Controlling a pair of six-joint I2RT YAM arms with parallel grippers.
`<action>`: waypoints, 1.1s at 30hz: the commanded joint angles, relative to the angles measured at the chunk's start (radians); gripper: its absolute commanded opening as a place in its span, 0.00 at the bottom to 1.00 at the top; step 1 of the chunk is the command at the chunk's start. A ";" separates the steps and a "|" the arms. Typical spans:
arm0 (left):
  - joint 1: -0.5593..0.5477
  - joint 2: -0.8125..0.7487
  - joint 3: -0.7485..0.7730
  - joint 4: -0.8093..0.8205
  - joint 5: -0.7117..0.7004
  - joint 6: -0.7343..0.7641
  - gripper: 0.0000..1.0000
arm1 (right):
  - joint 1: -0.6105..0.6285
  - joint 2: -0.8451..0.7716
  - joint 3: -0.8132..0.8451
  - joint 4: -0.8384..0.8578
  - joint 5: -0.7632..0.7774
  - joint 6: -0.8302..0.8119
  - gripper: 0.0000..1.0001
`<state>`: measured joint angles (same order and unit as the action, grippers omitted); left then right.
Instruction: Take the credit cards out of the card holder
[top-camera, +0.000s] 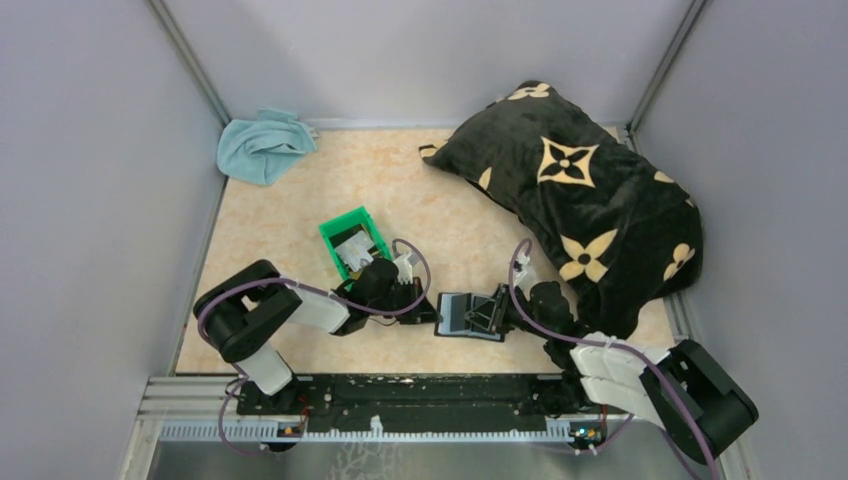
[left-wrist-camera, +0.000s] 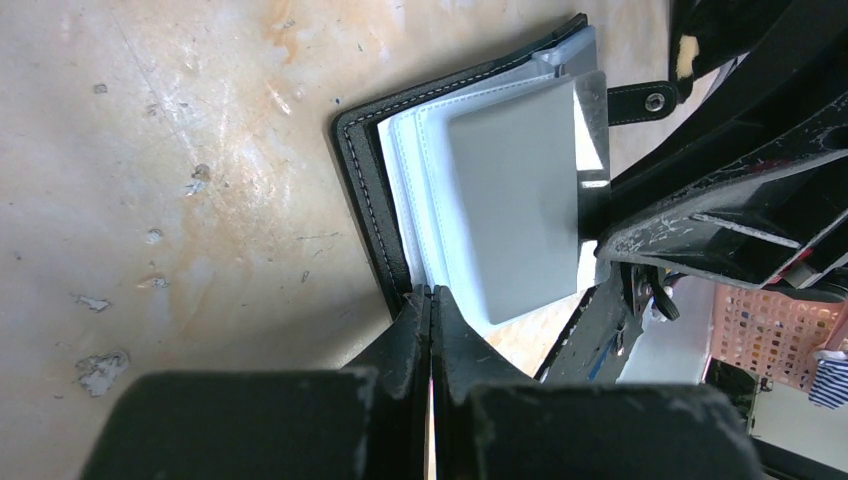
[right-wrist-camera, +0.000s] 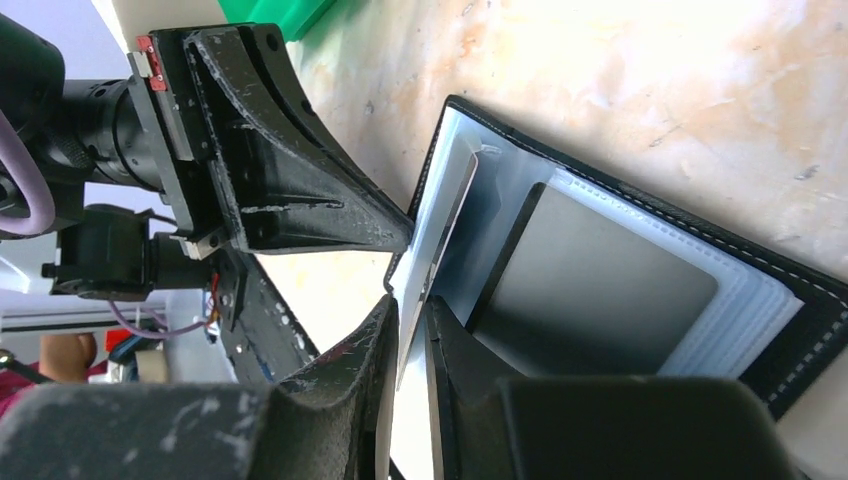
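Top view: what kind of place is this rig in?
Probably a lab test cell, not a home: plain grey walls enclose the table, a metal rail runs along its near edge, and a pillow, cloth and bin lie about like props.

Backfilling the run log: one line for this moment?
card holder: open | left gripper: shut, at its edge | right gripper: astride pale card, grip unclear

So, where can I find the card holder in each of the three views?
Top external: the card holder lies at lower centre.
Left wrist: centre right, lying open.
Right wrist: right half, lying open.
Shared landmark: the left hand, at the holder's edge in every view.
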<state>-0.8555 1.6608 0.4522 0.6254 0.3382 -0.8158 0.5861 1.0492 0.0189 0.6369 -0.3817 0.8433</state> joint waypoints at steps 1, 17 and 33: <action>-0.005 0.033 -0.006 -0.085 -0.029 0.023 0.00 | -0.021 -0.074 0.015 -0.091 0.032 -0.056 0.16; -0.006 0.034 0.009 -0.090 -0.020 0.028 0.00 | -0.067 -0.147 0.007 -0.197 0.043 -0.081 0.00; -0.005 -0.088 0.038 -0.146 -0.052 0.096 0.22 | -0.163 -0.509 0.126 -0.703 0.102 -0.227 0.00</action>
<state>-0.8577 1.6382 0.4637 0.5873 0.3298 -0.7918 0.4461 0.6128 0.0631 0.0574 -0.3092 0.6853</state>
